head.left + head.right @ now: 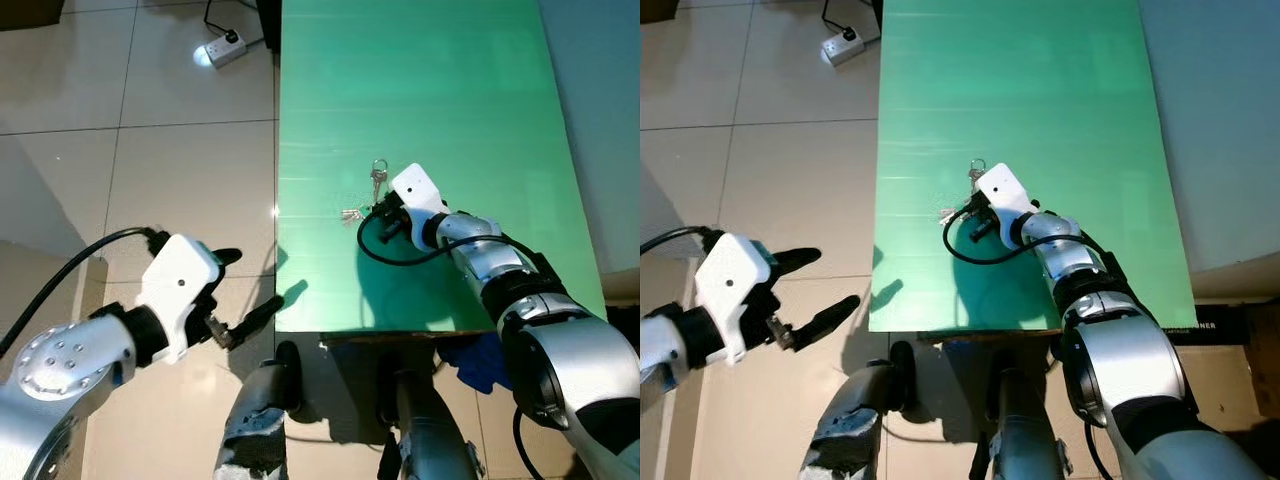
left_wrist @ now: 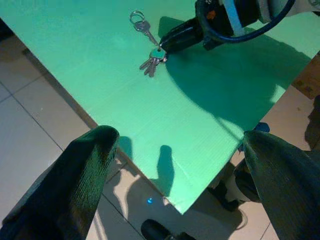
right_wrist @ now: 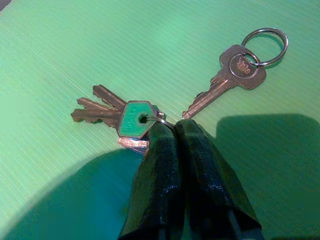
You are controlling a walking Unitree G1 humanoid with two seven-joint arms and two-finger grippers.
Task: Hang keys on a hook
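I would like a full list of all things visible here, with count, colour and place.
keys: one bunch and one separate key, silver with one green head, on the table near its left side
table: one, green, ahead of the robot
power strip: one, white, on the floor left of the table
floor: beige tiles
blue cloth: one, under the table's near edge
left tool: black fingers open, over the floor
right tool: fingers shut, tips at the keys

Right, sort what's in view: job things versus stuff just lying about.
Job:
keys on the green table
right gripper, fingers together at the key bunch
left gripper, open, off the table's edge

Lying about:
power strip on the floor
blue cloth under the table
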